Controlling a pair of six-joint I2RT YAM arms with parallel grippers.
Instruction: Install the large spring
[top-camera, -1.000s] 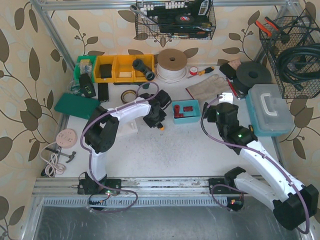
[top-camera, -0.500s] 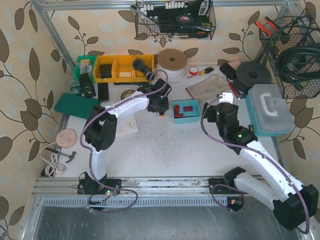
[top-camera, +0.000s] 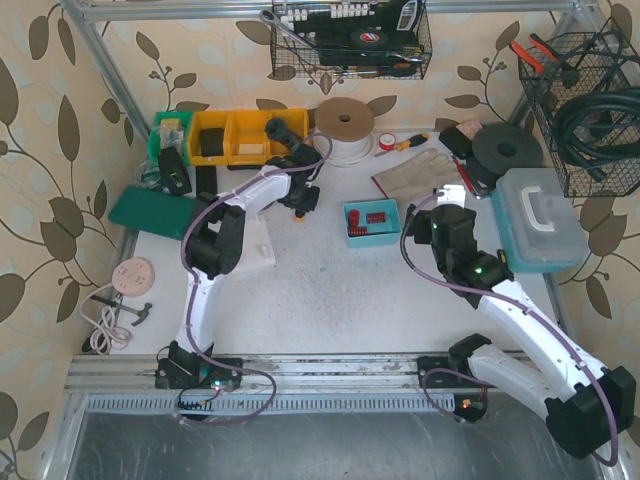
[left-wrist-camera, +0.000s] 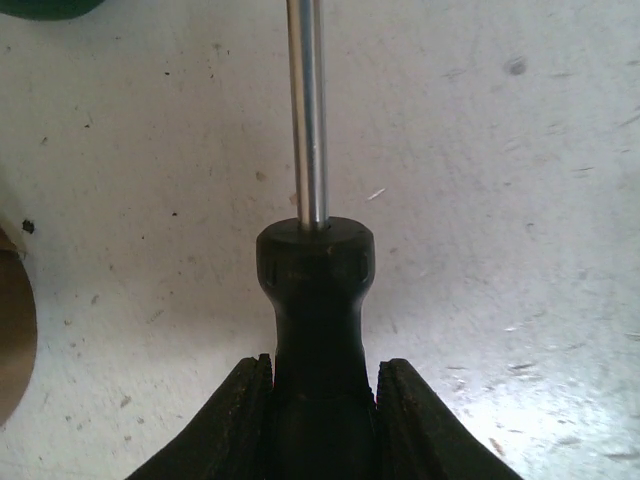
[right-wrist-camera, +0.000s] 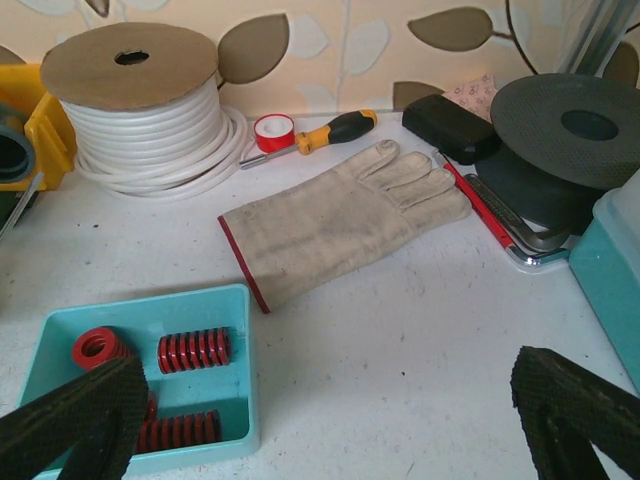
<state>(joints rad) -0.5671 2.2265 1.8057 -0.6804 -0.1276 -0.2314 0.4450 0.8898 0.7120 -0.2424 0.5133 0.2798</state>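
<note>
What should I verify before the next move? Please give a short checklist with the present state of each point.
1. Left gripper grips the tool: ok, both fingers press its black handle.
2. Tool tip free: cannot tell, the metal shaft leaves the left wrist view.
3. Right gripper open: ok, jaws wide apart and holding nothing.
4. Springs reachable: ok, the red springs lie in the blue tray in front of the right gripper.
5. Glove out of the tray: ok, it lies outside it.
6. Large spring identified: cannot tell from these views.
</note>
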